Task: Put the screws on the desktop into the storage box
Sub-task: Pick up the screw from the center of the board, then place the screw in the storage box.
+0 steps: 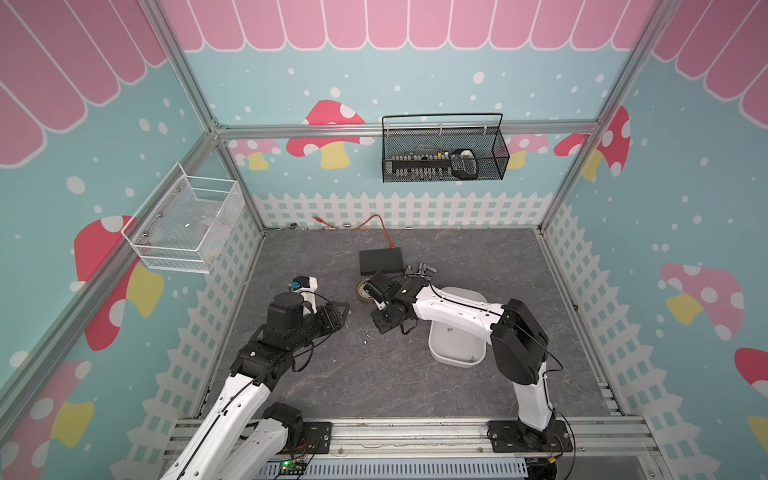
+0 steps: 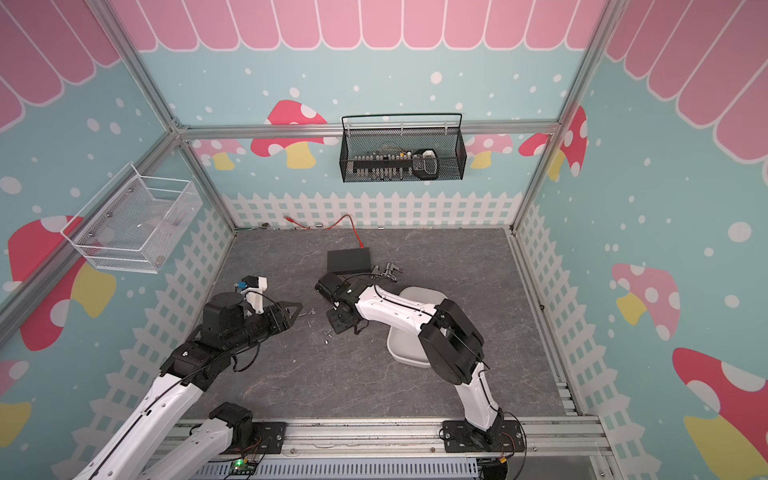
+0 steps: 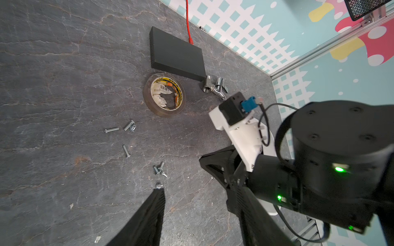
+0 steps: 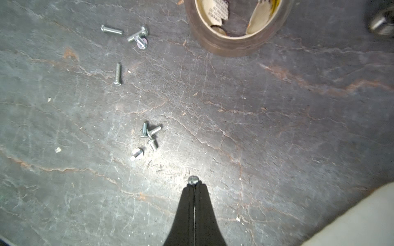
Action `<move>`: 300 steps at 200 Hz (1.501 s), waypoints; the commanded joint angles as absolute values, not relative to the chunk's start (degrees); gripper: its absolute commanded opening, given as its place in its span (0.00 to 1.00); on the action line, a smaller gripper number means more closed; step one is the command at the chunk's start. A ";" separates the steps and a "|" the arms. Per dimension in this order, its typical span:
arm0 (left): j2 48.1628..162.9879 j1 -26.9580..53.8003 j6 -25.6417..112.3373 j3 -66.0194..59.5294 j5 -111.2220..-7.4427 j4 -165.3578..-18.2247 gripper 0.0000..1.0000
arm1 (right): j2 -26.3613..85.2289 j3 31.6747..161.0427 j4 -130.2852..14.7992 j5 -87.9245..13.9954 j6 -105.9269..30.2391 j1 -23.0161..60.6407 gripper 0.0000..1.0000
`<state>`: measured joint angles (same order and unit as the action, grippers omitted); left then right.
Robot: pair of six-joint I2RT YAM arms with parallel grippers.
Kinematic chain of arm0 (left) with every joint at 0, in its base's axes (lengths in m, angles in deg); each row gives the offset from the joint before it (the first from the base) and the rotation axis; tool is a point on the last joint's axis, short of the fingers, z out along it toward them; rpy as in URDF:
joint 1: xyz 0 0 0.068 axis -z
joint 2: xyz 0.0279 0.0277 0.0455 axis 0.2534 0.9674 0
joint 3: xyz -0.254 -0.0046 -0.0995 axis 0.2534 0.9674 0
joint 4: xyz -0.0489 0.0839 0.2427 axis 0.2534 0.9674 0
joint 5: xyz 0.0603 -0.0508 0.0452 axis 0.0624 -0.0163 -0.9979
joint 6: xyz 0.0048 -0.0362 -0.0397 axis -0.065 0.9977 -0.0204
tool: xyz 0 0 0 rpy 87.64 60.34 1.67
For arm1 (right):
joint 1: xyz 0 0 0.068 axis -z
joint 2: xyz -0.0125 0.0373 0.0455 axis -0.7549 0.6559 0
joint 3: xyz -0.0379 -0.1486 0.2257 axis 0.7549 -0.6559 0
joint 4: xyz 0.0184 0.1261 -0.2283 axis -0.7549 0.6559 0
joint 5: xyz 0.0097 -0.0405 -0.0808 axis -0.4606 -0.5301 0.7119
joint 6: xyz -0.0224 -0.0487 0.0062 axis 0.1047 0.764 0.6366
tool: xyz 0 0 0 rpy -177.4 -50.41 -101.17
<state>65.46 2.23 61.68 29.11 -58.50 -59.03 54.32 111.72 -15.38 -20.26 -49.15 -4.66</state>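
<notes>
so rn right gripper (image 4: 193,187) is pinched tight on one screw (image 4: 193,180) low by the table (image 4: 277,127), left gripper (image 1: 340,312) half open w/ nothing in it. other screws (image 4: 149,134) lie loose on the table, storage box (image 1: 455,345) sits partly under the right arm (image 1: 457,309).

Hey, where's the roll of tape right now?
In the left wrist view the tape roll lies flat on the desktop, beside the black box, between the chrome faucet piece and the scattered screws.

Stereo pair high overhead; wrist cameras hug desktop (image 4: 277,127) (close).
</notes>
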 commanded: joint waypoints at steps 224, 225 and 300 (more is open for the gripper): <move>87.44 3.66 67.27 33.08 -64.77 -68.92 0.54 | 38.92 98.95 -18.13 -30.54 -43.60 12.62 0.43; 87.53 3.63 67.27 33.06 -64.87 -68.95 0.54 | 39.27 99.22 -18.13 -30.39 -43.76 12.49 0.44; 88.18 2.73 68.13 35.37 -66.13 -69.67 0.54 | 63.94 119.27 -12.99 -28.15 -36.63 7.87 0.45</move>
